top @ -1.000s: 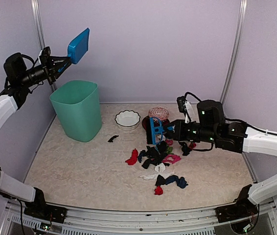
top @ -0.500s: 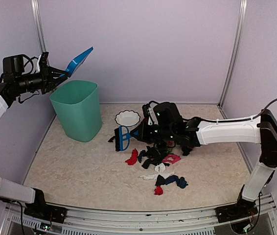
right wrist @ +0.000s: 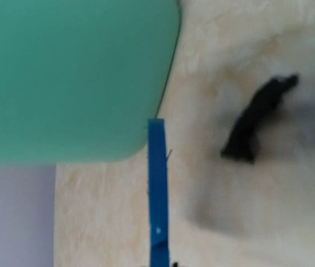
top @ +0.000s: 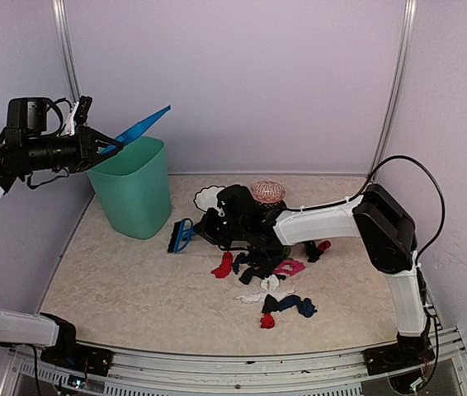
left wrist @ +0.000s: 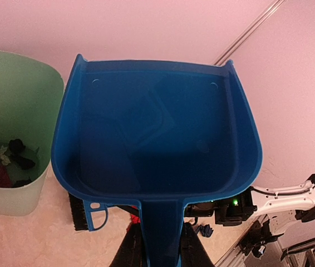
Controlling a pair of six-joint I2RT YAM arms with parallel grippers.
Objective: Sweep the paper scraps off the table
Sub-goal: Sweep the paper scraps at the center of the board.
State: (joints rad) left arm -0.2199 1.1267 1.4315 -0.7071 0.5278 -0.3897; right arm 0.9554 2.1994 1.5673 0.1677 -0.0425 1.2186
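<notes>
Partly done: a few paper scraps (left wrist: 4,158) lie in the green bin (top: 130,186), but most sit heaped mid-tabletop (top: 126,285). The left claw (left wrist: 160,247), closed on the empty dustpan (left wrist: 157,128), hovers over the bin; the right claw (top: 209,229) grips the brush (top: 181,236) near the heap

Plain lilac walls (top: 242,82); one metal post (top: 62,41) just behind the left pincer (top: 103,145), another (top: 398,74) well beyond the right pincer (top: 203,231); soft, even light.

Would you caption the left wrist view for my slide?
Left gripper holds empty blue dustpan; paper scraps lie in green bin.
</notes>
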